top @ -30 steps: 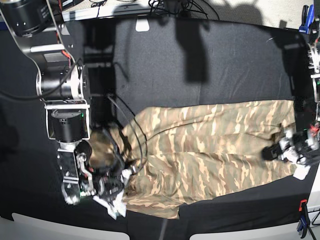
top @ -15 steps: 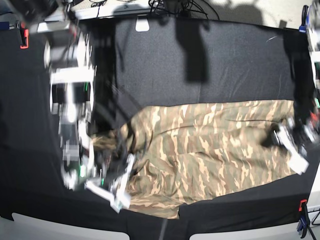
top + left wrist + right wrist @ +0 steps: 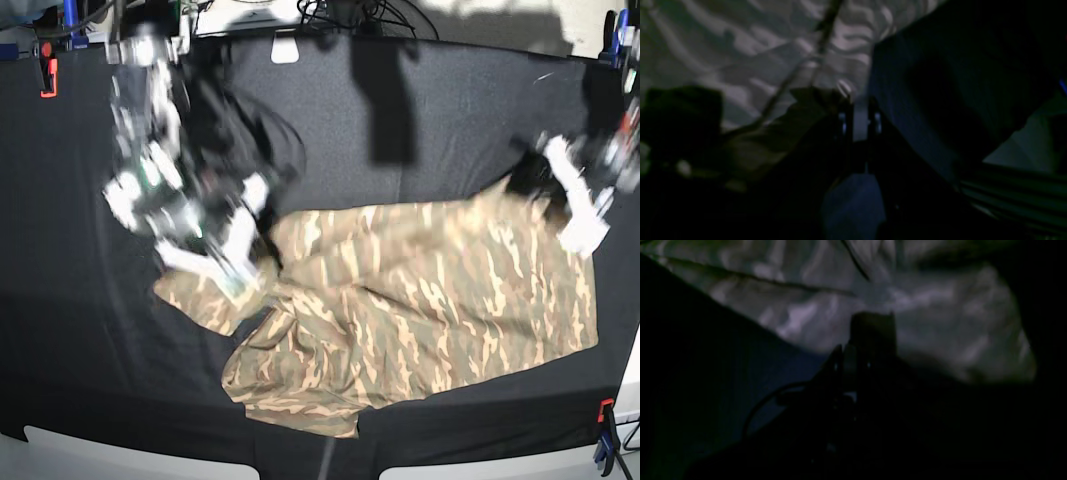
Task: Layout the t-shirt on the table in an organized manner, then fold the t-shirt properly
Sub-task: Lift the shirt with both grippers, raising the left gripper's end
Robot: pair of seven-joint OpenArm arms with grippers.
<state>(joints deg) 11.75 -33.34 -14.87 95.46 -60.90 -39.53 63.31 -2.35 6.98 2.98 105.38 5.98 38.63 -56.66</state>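
Note:
The camouflage t-shirt (image 3: 420, 310) lies crumpled and partly spread on the black table (image 3: 420, 120). My right gripper (image 3: 245, 265), blurred at the shirt's left end, is shut on the shirt's fabric beside a loose sleeve (image 3: 200, 295). My left gripper (image 3: 535, 185) is shut on the shirt's far right corner, which is drawn up into a point. In the dark right wrist view the closed gripper (image 3: 870, 323) sits against pale folds of t-shirt (image 3: 940, 316). The left wrist view shows the closed gripper (image 3: 858, 106) at the t-shirt's (image 3: 740, 50) edge, where it meets the table (image 3: 940, 83).
A red clamp (image 3: 45, 65) sits on the far left edge, a blue clamp (image 3: 612, 25) at the far right corner and another clamp (image 3: 605, 440) at the near right. Cables (image 3: 350, 12) and a white tag (image 3: 285, 48) lie along the far edge.
Both arms have swung from near the front edge toward the far side, dragging the shirt's ends with them. The right corner rose and the left sleeve came out flat.

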